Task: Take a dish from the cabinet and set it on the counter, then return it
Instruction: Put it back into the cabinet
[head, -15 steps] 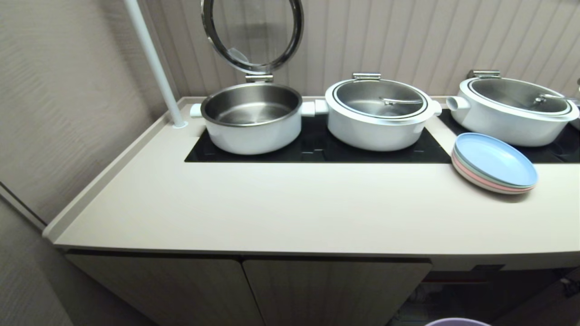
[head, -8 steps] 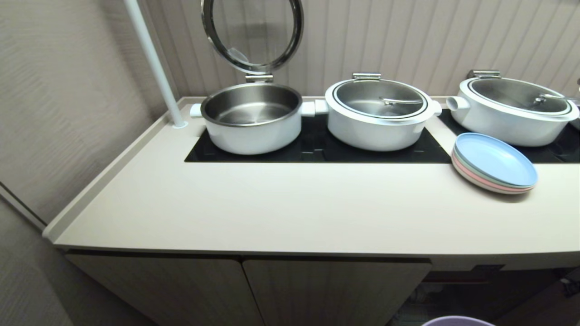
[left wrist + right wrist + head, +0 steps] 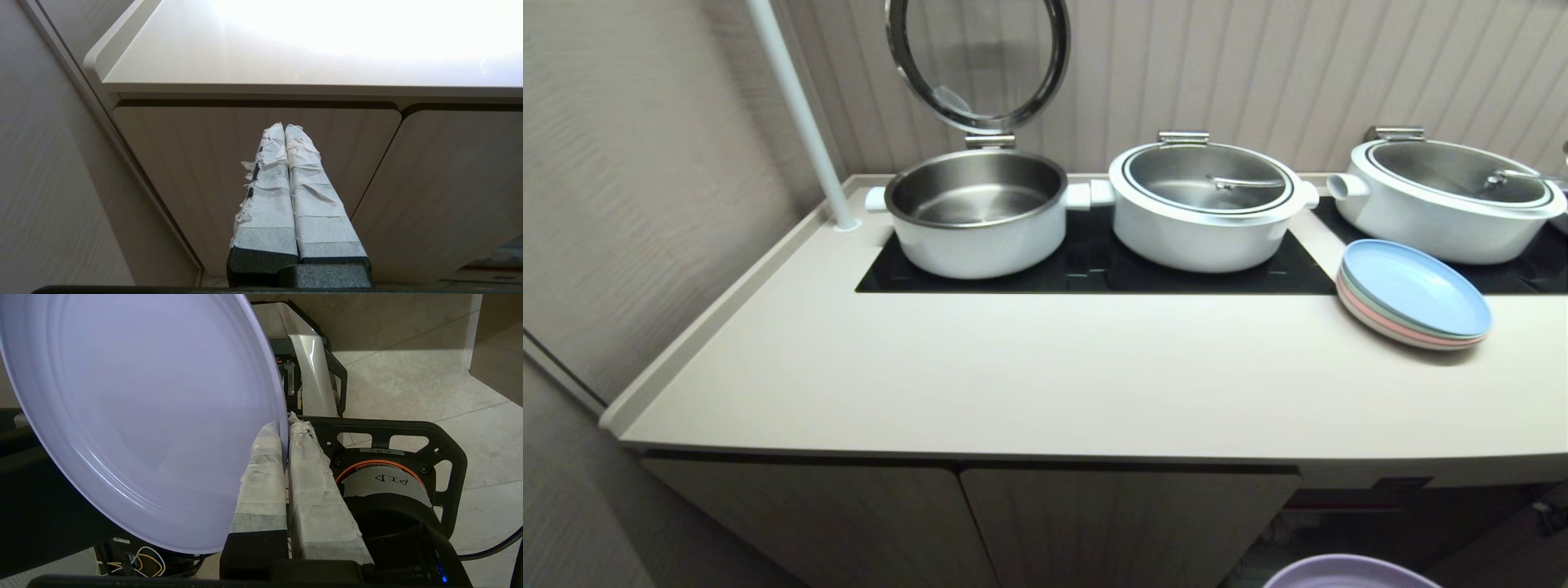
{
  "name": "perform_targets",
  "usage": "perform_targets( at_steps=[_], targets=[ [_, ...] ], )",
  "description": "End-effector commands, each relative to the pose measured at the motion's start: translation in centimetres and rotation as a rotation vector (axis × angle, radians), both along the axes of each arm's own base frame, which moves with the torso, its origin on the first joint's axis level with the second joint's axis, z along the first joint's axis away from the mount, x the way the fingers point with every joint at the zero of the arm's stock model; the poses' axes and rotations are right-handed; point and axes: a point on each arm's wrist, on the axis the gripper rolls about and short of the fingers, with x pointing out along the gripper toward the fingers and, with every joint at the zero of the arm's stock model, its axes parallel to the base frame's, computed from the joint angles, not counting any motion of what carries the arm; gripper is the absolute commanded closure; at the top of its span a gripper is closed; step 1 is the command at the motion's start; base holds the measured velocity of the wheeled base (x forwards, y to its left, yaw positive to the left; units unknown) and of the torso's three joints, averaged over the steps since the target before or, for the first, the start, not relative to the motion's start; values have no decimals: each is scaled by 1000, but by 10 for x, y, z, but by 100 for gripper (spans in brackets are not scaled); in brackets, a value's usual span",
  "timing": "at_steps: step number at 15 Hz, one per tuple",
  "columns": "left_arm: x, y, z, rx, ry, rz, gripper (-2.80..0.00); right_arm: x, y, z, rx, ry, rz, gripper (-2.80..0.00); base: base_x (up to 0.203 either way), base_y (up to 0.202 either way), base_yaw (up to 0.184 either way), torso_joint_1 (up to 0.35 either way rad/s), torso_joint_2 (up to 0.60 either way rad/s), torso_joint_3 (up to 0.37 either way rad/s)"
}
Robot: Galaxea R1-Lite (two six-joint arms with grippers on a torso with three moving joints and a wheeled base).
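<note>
Right end effector point(image 3: 285, 430) gripping lavender dish point(image 3: 139, 412) by rim, clear only in right wrist view; head view catching just an edge point(image 3: 1347, 572) below tabletop point(image 3: 1045, 384); left end effector point(image 3: 284, 127) idling clenched by cabinet door point(image 3: 196, 163)

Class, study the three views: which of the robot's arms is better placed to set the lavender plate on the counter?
Right. The right gripper already pinches the dish by its rim, below the counter. The left gripper is shut, empty, facing closed cabinet doors.
</note>
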Motion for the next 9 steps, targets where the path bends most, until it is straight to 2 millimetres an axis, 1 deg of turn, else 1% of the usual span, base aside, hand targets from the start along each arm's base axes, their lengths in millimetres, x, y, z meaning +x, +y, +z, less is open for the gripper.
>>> perform_targets(
  at_steps=[1, 9],
  targets=[
    [0, 0, 0, 0, 0, 1, 0, 0, 0, 1, 0, 5, -2, 0, 0, 0, 0, 0, 0, 0],
    [0, 0, 0, 1, 0, 1, 0, 0, 0, 4, 0, 10, -4, 0, 0, 0, 0, 0, 0, 0]
  ],
)
